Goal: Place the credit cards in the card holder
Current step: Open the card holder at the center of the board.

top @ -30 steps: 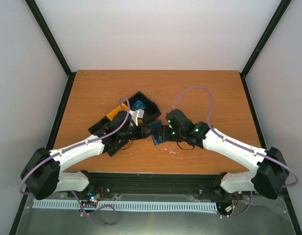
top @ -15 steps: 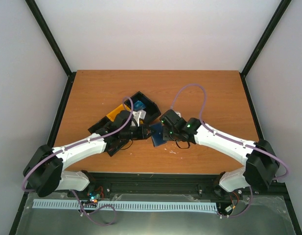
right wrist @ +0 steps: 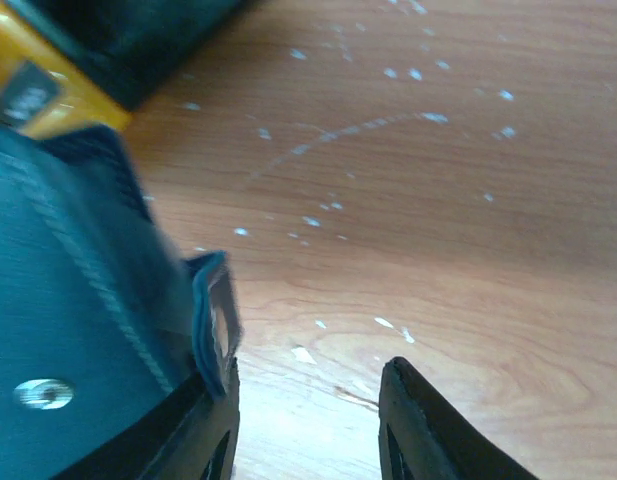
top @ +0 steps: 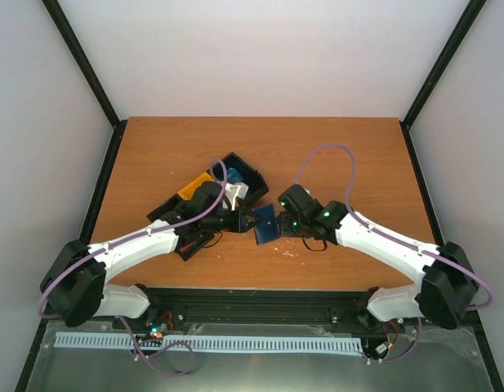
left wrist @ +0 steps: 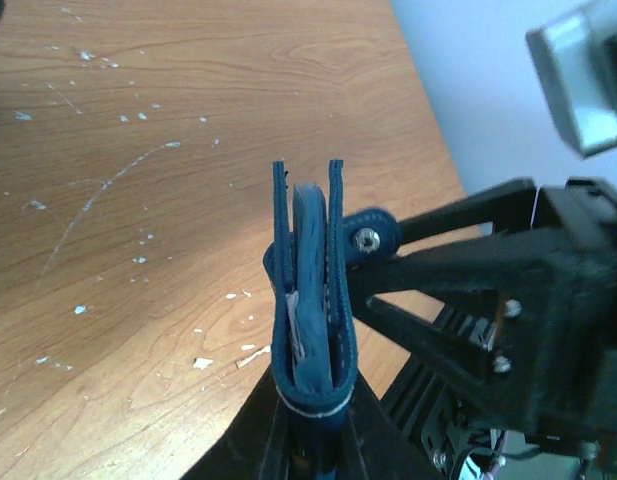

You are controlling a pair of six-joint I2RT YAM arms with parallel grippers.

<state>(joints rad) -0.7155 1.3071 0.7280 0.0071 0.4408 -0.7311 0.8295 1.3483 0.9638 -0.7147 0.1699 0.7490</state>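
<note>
Starting on the left of the top view, your left arm reaches from seven o'clock toward the middle of the wooden table (top: 153,155). The black and yellow bins (top: 193,189) lie partly under this arm, at about ten o'clock from the card holder (left wrist: 308,300).

The left gripper (left wrist: 310,432) is pinched narrow on the bottom fold of the card holder. The holder is lifted well above the table near its middle, a little toward the near edge. In the left wrist view it stands upright and edge-on, with its two dark blue walls a little apart and the lighter blue lining between them. A small pale edge shows inside, but you cannot tell what it is.

The snap tab (left wrist: 371,233) sticks out toward three o'clock, and its metal stud is just beside a black finger of the other arm.

The right gripper (right wrist: 308,435) meets the holder from three o'clock. Its jaws stand partly apart and only bare wood shows in the gap. The holder's outer face lies against the outside of its left finger (right wrist: 213,440), so this gripper grasps nothing.
</note>
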